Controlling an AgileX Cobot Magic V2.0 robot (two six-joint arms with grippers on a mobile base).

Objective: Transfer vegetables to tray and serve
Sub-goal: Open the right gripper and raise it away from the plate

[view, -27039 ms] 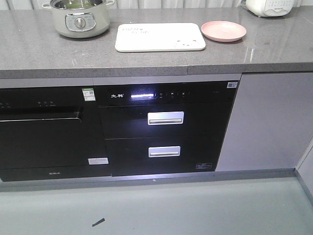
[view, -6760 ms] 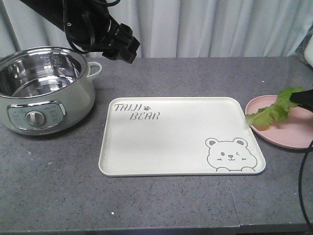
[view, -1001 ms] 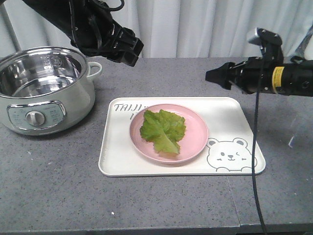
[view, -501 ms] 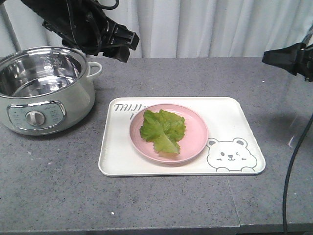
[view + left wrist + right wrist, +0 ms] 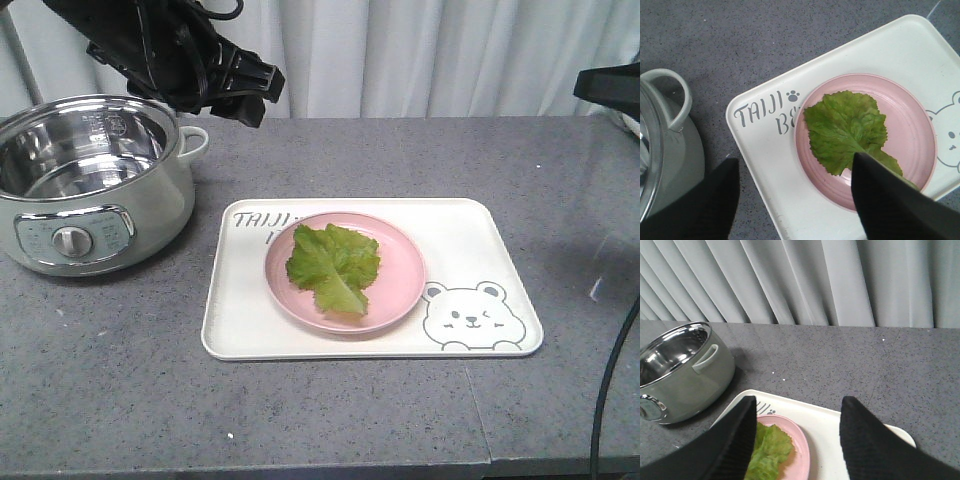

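The tray (image 5: 470,240), long across the bench (image 5: 350,160), sits nearer the left fingers (image 5: 885,200) than the right fingers (image 5: 875,445), both pairs spread and empty.

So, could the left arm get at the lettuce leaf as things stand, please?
Probably yes: the lettuce leaf lies uncovered on the pink plate, with nothing between it and the open left fingers.

The lettuce leaf (image 5: 845,130) lies flat on the pink plate (image 5: 912,145) at the middle of the tray (image 5: 765,165). A pot (image 5: 670,150) stands near the tray's lettered corner. The left gripper (image 5: 795,160) hangs spread and empty.
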